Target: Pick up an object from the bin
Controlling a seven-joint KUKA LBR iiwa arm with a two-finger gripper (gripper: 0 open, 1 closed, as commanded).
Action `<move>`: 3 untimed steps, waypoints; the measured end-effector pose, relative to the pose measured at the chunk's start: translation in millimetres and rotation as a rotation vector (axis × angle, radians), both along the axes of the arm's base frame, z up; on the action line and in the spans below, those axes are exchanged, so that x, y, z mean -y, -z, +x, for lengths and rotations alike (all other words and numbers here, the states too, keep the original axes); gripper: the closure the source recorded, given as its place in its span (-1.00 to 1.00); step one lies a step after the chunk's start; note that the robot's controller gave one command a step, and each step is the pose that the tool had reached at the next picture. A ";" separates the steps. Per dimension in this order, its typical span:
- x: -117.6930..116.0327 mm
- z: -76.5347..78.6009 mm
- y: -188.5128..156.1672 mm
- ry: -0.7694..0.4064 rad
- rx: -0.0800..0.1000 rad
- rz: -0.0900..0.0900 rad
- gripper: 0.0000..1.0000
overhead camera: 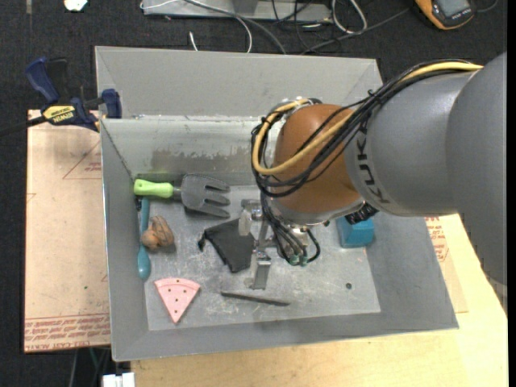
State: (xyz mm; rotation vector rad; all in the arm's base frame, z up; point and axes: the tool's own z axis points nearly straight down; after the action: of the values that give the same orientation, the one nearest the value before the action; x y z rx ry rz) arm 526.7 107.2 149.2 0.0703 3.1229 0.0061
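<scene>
The gripper (260, 271) hangs low over the middle of the bin (407, 301), its tip just to the right of a black, flat, angular piece (228, 245) that lies on the floor at the centre of the frame. From this angle it cannot be told how wide the jaws stand, nor whether they touch the piece; nothing is seen held in them. A thin dark stick (256, 298) lies just below the gripper, a pink wedge (176, 297) sits toward the lower left, a grey fork-like tool with a green handle (201, 193) lies in the upper left of the floor, and a blue block (356, 232) lies to the right beside the arm. The black piece is judged the nearest candidate. It looks light and thin, possibly pliable, so it may slide on the metal or fold when pinched. Its raised right edge, nearest the gripper, looks the best place to grip.
</scene>
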 end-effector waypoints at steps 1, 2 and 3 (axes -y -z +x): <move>7.6 -42.5 25.2 -0.003 -0.024 -0.003 -1.00; 20.8 13.9 68.5 0.105 -0.003 0.003 -1.00; 29.6 -45.6 79.3 0.186 -0.020 0.002 1.00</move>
State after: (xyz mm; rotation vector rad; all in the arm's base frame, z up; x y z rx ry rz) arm 481.0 77.6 69.9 0.3631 3.1224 0.0065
